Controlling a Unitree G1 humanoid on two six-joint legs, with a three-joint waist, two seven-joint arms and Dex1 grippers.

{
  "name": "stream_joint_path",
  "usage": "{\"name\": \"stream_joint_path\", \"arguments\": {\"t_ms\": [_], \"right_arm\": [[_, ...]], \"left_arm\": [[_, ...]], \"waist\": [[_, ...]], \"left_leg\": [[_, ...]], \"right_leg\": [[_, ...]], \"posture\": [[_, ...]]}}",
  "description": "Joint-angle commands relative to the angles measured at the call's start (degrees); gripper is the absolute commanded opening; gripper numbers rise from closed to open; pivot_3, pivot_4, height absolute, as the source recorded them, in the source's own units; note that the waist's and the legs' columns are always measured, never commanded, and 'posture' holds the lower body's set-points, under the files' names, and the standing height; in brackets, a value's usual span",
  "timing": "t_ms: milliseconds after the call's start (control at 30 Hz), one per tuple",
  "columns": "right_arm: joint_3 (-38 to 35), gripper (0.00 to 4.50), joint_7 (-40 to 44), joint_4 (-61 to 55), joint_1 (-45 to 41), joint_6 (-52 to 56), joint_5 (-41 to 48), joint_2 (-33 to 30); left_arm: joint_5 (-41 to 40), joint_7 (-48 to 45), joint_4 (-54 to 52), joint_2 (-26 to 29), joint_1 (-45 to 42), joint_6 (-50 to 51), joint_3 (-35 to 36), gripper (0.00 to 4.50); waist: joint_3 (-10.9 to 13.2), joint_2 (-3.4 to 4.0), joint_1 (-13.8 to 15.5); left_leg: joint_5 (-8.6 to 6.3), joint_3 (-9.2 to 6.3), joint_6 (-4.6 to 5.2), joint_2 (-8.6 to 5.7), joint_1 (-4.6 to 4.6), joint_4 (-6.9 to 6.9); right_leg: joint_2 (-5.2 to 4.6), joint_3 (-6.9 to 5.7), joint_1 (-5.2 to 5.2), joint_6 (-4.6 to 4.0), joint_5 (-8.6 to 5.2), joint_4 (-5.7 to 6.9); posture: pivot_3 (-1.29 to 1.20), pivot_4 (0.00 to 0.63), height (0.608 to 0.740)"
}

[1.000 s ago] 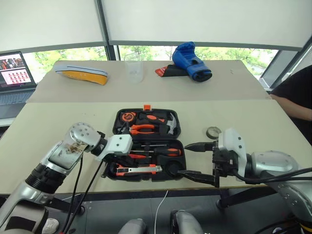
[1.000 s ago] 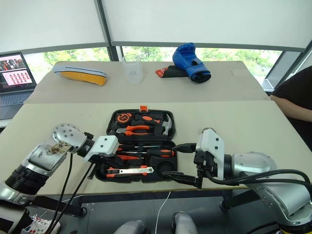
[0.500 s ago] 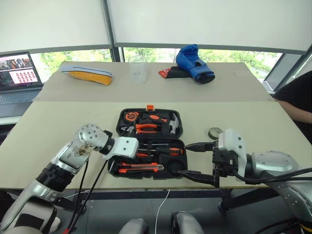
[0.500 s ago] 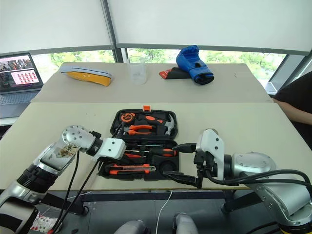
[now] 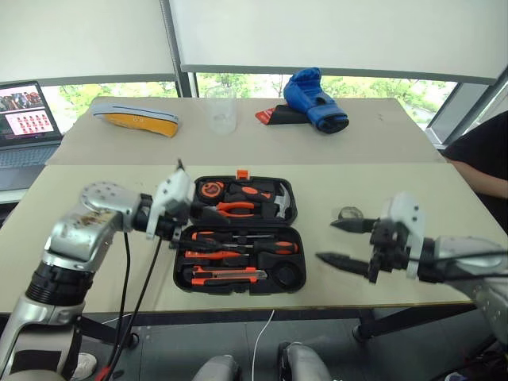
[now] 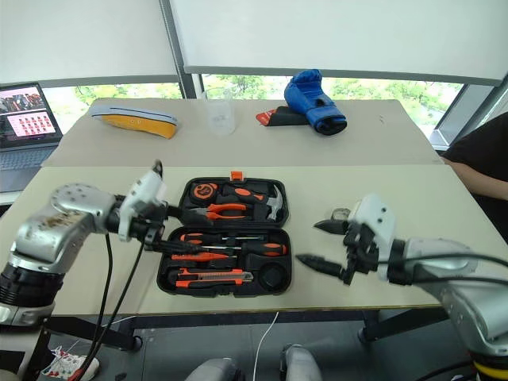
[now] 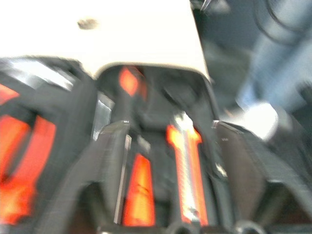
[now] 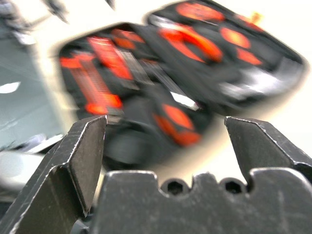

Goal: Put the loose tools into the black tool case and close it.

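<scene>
While both arms rose, the left end effector (image 5: pixel 180 208) opened over the black tool case (image 5: pixel 238 234).

both arms reach forward; left claw (image 5: pixel 176 208) and right claw (image 5: pixel 343 242) spread wide, empty.

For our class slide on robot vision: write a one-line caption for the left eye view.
Open black tool case on the table, the left gripper and right gripper open on either side, small tape roll still outside.

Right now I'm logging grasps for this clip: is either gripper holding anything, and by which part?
Nothing is held. The left gripper is open and empty beside the black tool case; the right gripper is open and empty too.
</scene>
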Motion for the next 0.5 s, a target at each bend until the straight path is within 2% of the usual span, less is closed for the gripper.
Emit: {"name": "stream_joint_path", "arguments": {"t_ms": [33, 100, 233, 433, 500], "right_arm": [[5.3, 4.5, -0.9, 11.8, -6.8, -3.2, -8.6, 0.2], [9.0, 4.5, -0.9, 18.2, -10.8, -5.2, -13.2, 1.6], [16.2, 4.5, 0.7, 31.2, -17.3, -11.5, -21.7, 5.1], [17.9, 4.5, 2.4, 40.4, -21.0, -17.7, -26.9, 8.5], [18.1, 3.99, 2.8, 42.3, -21.7, -19.6, -28.1, 9.5]], "left_arm": [[-3.5, 1.7, 0.4, -2.2, -2.6, 2.7, 1.2, 4.47], [-4.5, 2.5, 0.4, -3.6, -3.5, 3.4, 1.2, 4.47], [-1.2, 5.5, -0.9, -5.7, -3.3, -1.2, -0.2, 4.47], [0.7, 5.9, -1.9, -5.1, -1.8, -3.9, -1.6, 4.47], [1.3, 6.0, -1.8, -5.0, -1.5, -4.6, -1.8, 4.5]], "waist": [[0.0, 0.0, -0.3], [0.0, 0.0, -0.5], [0.0, 0.0, -0.9], [0.0, 0.02, -1.1], [0.0, 0.02, -1.1]], "left_leg": [[0.0, 0.0, 0.0, 0.01, 0.02, 0.0], [0.01, -0.01, -0.03, 0.05, 0.02, -0.01], [0.02, 0.01, -0.04, 0.09, 0.01, -0.01], [0.02, 0.01, -0.04, 0.07, -0.09, -0.01], [0.02, 0.01, -0.04, 0.05, -0.09, -0.01]], "right_leg": [[0.0, 0.03, 0.01, -0.01, 0.0, 0.01], [0.01, 0.03, 0.01, -0.03, 0.01, 0.02], [0.01, 0.08, -0.03, -0.06, 0.02, 0.03], [0.0, 0.07, -0.16, -0.06, 0.02, 0.02], [0.0, 0.05, -0.16, -0.06, 0.02, 0.02]], "posture": [[0.0, 0.15, 0.731], [0.0, 0.15, 0.731], [0.0, 0.15, 0.731], [0.0, 0.15, 0.731], [0.0, 0.15, 0.731]]}}
